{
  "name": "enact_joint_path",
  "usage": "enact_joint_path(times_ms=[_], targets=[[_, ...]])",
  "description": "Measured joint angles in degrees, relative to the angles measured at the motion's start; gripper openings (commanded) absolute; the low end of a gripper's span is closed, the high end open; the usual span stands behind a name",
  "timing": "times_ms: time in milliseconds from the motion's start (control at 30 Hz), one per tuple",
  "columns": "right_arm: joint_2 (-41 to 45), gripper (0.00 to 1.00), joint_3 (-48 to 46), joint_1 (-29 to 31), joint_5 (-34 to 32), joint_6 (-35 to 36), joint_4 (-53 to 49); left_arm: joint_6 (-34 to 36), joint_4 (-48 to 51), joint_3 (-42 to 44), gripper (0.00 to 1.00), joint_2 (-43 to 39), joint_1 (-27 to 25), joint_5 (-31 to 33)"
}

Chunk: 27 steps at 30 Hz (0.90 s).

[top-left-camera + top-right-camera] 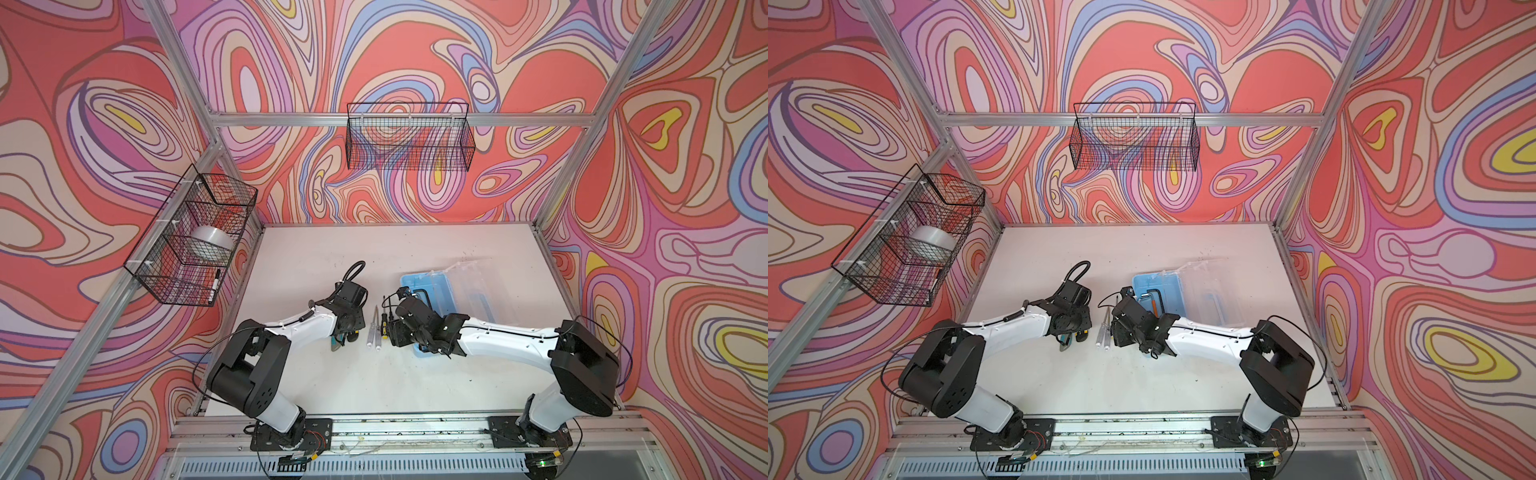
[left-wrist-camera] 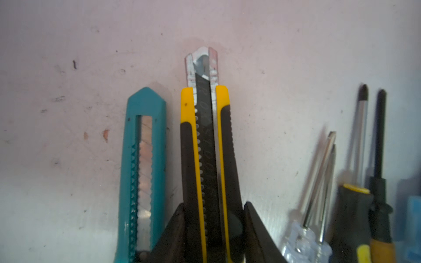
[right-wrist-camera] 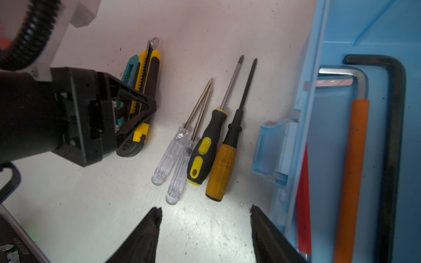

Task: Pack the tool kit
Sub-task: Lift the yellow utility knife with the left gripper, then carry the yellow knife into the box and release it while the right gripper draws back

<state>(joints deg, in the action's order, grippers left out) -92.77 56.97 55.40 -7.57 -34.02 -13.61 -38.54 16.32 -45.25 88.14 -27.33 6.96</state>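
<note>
Left gripper [image 2: 213,211] is clamped on the yellow knife [image 2: 205,136] mid-handle, teal knife [image 2: 145,159] just outside one finger. Rubbery sides, stiff, light, so I'd guess it won't slip. Right gripper [image 3: 205,216] gapes with nothing in it, screwdrivers [image 3: 205,148] just ahead of its tips, and the blue box [image 3: 328,159] right beside one finger, lid [image 1: 473,282] open, hex keys [image 3: 396,113] inside.

Around the screwdrivers [image 1: 377,328] we find bare table [image 1: 353,382] at six and twelve o'clock. The teal knife [image 2: 143,159] and yellow knife [image 2: 205,148] block nine, and the blue box [image 1: 440,286] blocks three.
</note>
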Motion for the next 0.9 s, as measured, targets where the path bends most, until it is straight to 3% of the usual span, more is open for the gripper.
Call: enact_joint_path(times_ms=[267, 400, 500, 733, 900], targets=[[4.42, 0.65, -2.01, -1.16, 0.17, -0.37, -1.05, -0.96, 1.03, 0.31, 0.31, -7.82, 0.0, -5.38], [13.64, 0.65, -2.91, -3.32, -1.9, -0.37, -3.48, -3.26, 1.46, -0.04, 0.31, -14.16, -1.22, -7.96], [22.32, 0.64, -3.76, -6.08, -3.96, -0.26, -4.76, -5.4, 1.38, -2.19, 0.3, -16.04, -4.96, -8.28], [32.7, 0.64, -4.63, -10.73, -8.63, 0.39, -9.46, -10.88, -5.33, -11.67, 0.29, -8.24, -17.55, -7.34], [33.51, 0.64, -6.27, -11.39, -9.97, 0.52, -12.52, -14.51, -11.74, -18.8, 0.29, 2.45, -21.92, -7.39]])
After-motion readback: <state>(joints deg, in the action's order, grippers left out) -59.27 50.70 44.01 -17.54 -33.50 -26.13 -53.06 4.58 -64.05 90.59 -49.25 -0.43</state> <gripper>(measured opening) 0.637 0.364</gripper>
